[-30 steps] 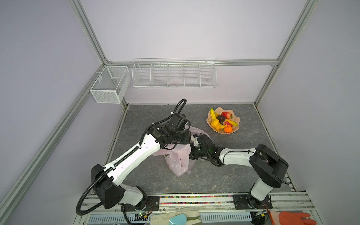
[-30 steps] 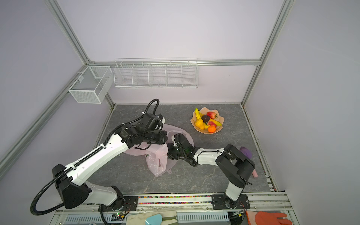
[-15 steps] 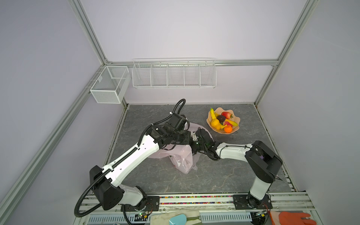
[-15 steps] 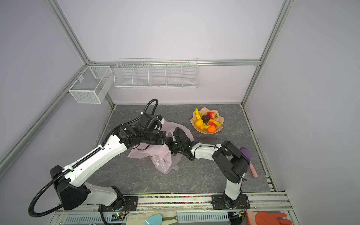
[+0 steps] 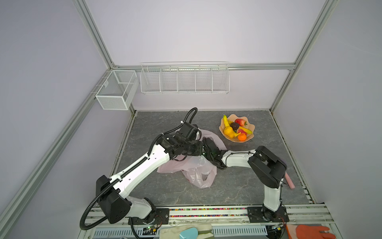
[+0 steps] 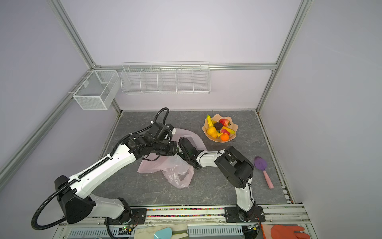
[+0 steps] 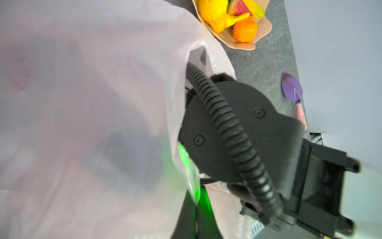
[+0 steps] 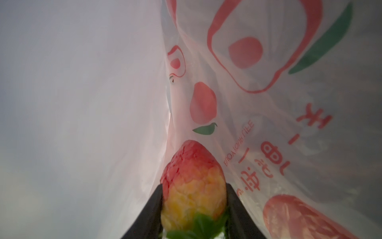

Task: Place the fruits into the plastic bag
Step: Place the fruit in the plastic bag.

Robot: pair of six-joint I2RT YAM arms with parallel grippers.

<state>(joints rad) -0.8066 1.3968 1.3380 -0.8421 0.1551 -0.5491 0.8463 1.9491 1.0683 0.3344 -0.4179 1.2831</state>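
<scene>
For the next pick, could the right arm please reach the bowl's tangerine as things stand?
Probably not yet: the right gripper sits inside the plastic bag, shut on a strawberry; the tangerine itself lies uncovered.

strawberry (image 8: 192, 186) base cut by picture edge, bowl (image 7: 264, 24) cropped, left end effector (image 5: 199, 149) tips hidden by plastic bag (image 5: 198, 171)
</scene>
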